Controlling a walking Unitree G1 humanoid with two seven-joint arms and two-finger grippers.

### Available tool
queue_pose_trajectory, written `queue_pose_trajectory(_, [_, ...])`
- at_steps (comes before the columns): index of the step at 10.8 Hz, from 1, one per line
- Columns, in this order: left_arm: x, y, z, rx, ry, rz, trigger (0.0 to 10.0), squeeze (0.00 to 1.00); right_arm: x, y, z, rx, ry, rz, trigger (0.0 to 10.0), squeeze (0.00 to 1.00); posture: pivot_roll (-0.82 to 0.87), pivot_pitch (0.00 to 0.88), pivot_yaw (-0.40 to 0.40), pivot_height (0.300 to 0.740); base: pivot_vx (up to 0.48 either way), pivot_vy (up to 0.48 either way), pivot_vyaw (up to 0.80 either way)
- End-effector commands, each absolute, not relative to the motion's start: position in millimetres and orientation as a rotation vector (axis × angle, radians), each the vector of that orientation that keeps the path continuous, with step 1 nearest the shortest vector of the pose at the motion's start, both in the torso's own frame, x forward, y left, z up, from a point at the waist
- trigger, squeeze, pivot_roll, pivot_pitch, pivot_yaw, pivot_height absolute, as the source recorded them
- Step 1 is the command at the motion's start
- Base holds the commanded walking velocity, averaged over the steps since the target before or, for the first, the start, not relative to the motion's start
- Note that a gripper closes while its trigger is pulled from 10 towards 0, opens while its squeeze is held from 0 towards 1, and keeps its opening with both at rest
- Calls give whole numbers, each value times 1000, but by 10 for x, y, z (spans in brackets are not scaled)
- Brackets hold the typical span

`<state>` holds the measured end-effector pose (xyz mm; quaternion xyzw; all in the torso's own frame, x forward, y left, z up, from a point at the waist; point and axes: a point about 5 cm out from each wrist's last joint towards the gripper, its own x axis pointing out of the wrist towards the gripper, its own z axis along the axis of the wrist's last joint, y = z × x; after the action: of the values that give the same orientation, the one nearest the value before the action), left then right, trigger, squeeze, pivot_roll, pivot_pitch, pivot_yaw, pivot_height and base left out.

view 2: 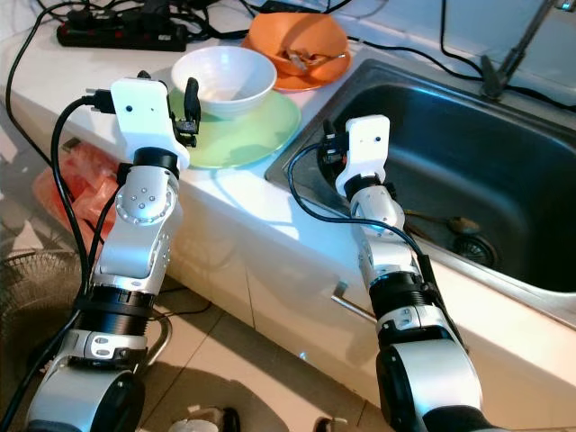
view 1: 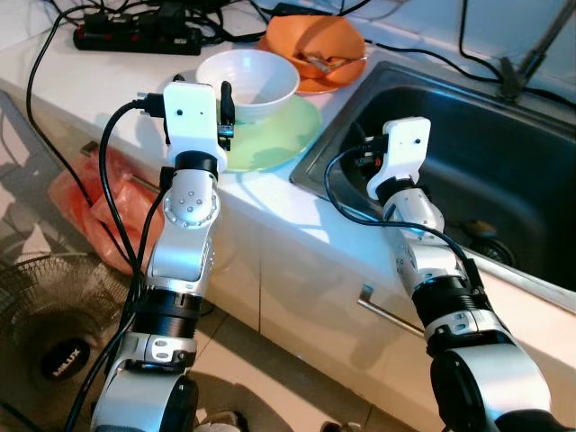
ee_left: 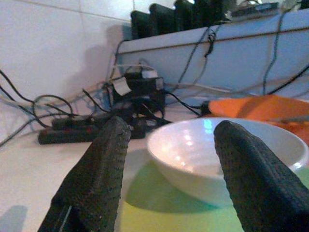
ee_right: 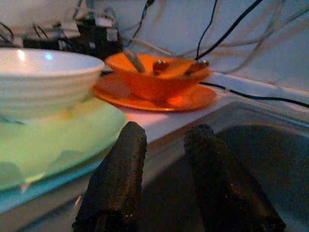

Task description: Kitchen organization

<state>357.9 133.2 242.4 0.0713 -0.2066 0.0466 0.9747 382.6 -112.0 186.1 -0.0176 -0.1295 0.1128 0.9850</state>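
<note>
1. Left gripper point(ee_left: 166, 179) hovers low over the near edge of the green plate point(view 1: 279, 135), its two black fingers point(ee_left: 96, 179) spread wide with nothing between them. The white bowl point(view 1: 247, 81) lies straight ahead of it, just beyond the fingertips and not yet touched.

2. That bowl stands upright on the green plate and looks empty; a paler plate rim shows just under the green one in the right wrist view. My guess is the bowl is the next thing to be taken, and the left arm is clearly the nearer one. Being round, it offers no long axis, so the rim facing the fingers is the likely place to pinch.

3. Behind it on the worktop sits an orange bowl point(view 1: 315, 40) on an orange plate point(ee_right: 190, 99), holding utensils and what seem to be food scraps.

4. Right gripper point(ee_right: 166, 159) sits at the left rim of the sink point(view 1: 531, 171), pointing toward the dishes, its fingers slightly parted and holding nothing.

5. In the sink basin, near the drain point(view 2: 474, 245), lies a spoon point(view 2: 441, 220).

6. A black power strip point(view 1: 135, 38) with tangled cables lies at the back left of the counter, well apart from the bowls.
</note>
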Motion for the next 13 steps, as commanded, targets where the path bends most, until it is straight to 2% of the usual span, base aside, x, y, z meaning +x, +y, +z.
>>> queue_pose_trajectory(1, [3567, 1251, 2480, 147, -437, 73, 10000, 0, 3833, -1208, 1840, -38, -247, 205, 10000, 0, 92, 130, -20, 740, 337, 0, -800])
queue_pose_trajectory(7, [3563, 1236, 2494, 156, -442, 66, 10000, 0, 3831, -1228, 1841, -38, -252, 196, 10000, 0, 95, 133, -21, 740, 344, 0, 0])
queue_pose_trajectory(13, [3470, 1112, 2671, 136, -512, -9, 10000, 0, 3831, -1221, 1832, -38, -251, 197, 10000, 0, 96, 137, -21, 740, 0, 0, 0])
